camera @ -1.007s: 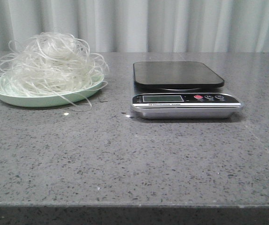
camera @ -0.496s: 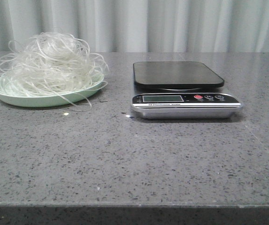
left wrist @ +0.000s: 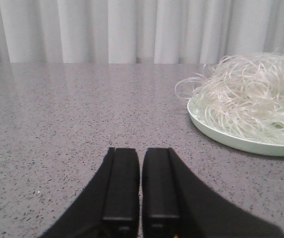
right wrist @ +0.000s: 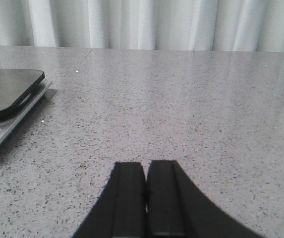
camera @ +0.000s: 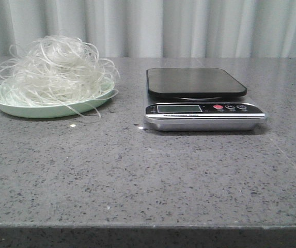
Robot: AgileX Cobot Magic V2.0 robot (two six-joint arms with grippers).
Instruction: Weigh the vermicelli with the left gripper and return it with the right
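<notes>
Vermicelli: we saw it heaped in a loose, tangled nest on the pale green plate; in the left wrist view it lay ahead of the left tool and off to one side, well apart from it.

Scale: its dark platform was bare; in the right wrist view it sat ahead of the right tool and off to one side, apart from it.

Left tool: its two black fingers stood almost together, a thin gap between them, with nothing held, low over the surface.

Right tool: its fingers were closed against each other and had hold of nothing.

Stage: we judged that noodles on the plate and a bare platform would fit either the time before weighing or the time after the return.

Handling: we judged the strands very light, thin, springy and probably brittle; hard pinching could snap them.

Tangle: loops hung over the plate's rim, so we expected any lift to drag neighbouring strands and shed a few.

Hold: we judged the best place the thick crown of the heap, fingers spread wide and sunk into the mass, not a stray edge loop.
</notes>
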